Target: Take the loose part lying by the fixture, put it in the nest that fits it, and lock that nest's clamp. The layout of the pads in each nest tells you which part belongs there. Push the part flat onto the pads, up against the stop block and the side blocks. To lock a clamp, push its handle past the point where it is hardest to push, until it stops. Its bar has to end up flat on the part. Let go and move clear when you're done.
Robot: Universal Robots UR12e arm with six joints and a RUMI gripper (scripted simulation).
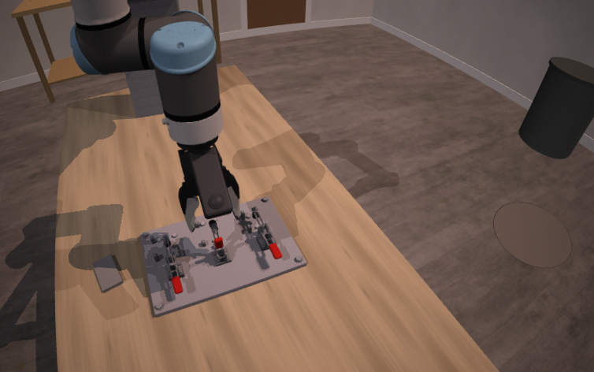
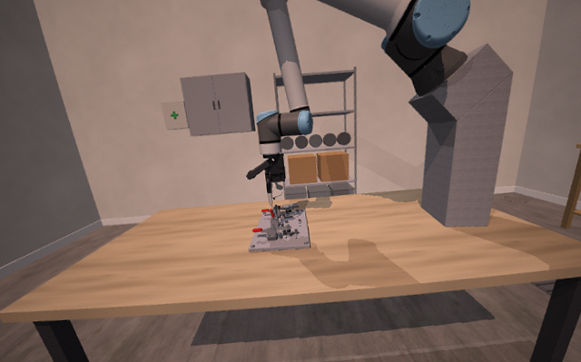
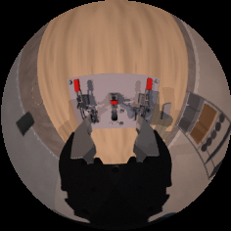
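Observation:
The grey fixture plate lies on the wooden table and carries three clamps with red handles: left, middle and right. The loose part, a flat grey plate, lies on the table just left of the fixture. My gripper is open and empty. It hangs a little above the fixture's back edge, behind the middle clamp. The nests' pads are too small to make out.
The arm's grey pedestal stands at the table's far end. A dark bin stands on the floor to the right. A shelf rack with boxes stands by the wall.

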